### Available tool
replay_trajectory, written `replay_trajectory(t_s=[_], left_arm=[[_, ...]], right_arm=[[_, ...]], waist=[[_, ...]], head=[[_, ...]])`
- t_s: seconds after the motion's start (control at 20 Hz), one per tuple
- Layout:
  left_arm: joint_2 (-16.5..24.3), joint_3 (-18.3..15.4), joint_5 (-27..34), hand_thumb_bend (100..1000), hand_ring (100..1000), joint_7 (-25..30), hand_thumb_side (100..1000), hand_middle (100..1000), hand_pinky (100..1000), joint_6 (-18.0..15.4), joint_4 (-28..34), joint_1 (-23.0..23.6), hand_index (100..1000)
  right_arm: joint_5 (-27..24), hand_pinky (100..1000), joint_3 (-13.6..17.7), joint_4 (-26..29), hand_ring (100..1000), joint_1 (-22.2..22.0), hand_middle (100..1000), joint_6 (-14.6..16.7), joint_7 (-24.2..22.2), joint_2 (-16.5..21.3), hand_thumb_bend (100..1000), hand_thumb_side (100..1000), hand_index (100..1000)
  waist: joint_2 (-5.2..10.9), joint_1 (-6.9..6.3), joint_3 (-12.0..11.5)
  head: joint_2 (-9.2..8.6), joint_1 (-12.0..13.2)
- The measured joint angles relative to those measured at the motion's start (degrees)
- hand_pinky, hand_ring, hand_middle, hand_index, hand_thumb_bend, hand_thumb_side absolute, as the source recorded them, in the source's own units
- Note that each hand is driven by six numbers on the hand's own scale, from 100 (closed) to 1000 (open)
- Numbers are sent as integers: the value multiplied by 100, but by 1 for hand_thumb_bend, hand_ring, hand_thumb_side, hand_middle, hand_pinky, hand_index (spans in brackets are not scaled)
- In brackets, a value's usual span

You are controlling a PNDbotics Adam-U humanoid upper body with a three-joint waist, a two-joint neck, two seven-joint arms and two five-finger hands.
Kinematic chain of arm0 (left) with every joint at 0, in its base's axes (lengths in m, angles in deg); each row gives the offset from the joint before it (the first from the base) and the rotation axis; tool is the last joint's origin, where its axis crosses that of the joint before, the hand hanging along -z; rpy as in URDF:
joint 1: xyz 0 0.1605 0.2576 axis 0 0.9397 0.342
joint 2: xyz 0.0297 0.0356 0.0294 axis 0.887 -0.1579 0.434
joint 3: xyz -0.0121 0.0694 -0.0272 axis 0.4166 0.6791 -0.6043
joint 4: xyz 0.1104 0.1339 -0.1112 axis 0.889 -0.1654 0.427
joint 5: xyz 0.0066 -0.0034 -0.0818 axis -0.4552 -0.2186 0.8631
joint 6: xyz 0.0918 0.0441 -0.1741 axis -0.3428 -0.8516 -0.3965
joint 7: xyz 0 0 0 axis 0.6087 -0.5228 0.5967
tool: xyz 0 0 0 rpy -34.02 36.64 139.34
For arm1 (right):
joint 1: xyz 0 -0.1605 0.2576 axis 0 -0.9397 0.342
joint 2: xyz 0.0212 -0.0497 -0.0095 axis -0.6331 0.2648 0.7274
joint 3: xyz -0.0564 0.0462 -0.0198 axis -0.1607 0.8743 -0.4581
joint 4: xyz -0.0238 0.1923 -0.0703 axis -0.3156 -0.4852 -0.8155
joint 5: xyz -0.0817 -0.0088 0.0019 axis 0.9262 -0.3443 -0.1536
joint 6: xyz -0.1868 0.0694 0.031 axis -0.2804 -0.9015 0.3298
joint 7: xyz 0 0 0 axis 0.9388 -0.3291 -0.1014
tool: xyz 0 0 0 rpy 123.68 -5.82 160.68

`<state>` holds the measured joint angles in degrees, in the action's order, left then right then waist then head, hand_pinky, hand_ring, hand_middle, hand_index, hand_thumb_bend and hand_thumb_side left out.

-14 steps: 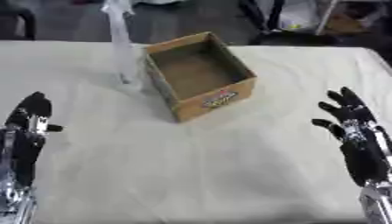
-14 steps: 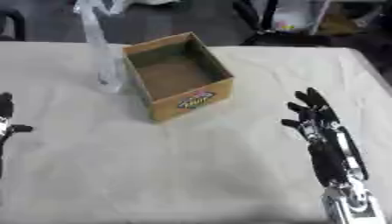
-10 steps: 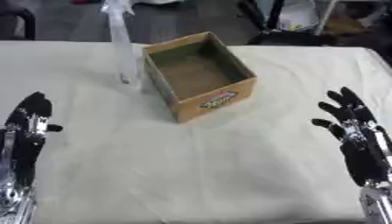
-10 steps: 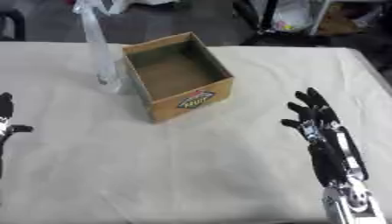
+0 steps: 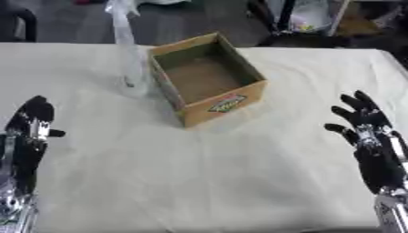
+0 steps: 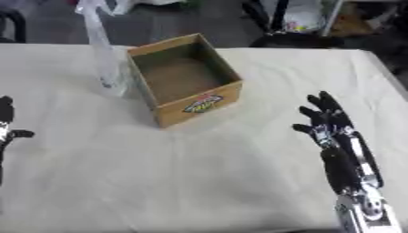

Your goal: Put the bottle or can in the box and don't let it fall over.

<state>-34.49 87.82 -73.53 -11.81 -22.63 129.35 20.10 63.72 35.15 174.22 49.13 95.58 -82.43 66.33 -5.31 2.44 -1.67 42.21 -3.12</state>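
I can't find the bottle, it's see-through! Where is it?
The bottle stands upright on the table's far left part, right beside the left wall of the open box, far from both hands.

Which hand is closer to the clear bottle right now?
The left hand: the clear bottle stands upright on the left side of the cardboard box, while the right hand is across the table beyond the box.

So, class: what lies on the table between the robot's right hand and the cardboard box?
Nothing: only bare cream tablecloth separates the right hand from the box, clearest in the right eye view.
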Motion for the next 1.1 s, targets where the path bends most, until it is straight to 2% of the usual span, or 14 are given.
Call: replay_trajectory(t_s=[0.3,0.6,0.9,0.95,1.0,1.1], left_arm=[[228,-1,50,425,1000,-56,706,903,569,33,44,-200,845],[740,-2,128,432,1000,-109,697,900,573,86,-54,-766,847],[1248,38,219,433,1000,-80,699,905,572,86,-801,-1540,848],[1303,63,232,397,1000,-66,688,905,571,94,-975,-1680,847],[1349,83,245,431,1000,-54,697,906,570,103,-1156,-1825,846],[1411,139,246,434,1000,-37,696,907,570,125,-1518,-2124,846]], right_arm=[[0,735,0,0,904,-2,928,-2,-2,0,100,529,1000],[0,735,-4,0,904,-21,928,-13,-13,1,100,530,1000],[-1,735,-22,-1,903,-24,928,-25,-30,1,100,530,1000],[-4,735,-22,-1,903,-24,928,-24,-31,1,100,530,1000],[-5,735,-23,-1,903,-24,928,-24,-32,1,100,530,1000],[-7,735,-25,-1,903,-22,928,-25,-36,1,100,530,1000]], waist=[[1,-23,25],[1,-27,79],[0,-25,202],[-1,-25,223],[-3,-24,247],[-15,-24,298]], head=[[-2,0],[-4,-5],[-29,-10],[-45,-11],[-53,-14],[-55,-16]])
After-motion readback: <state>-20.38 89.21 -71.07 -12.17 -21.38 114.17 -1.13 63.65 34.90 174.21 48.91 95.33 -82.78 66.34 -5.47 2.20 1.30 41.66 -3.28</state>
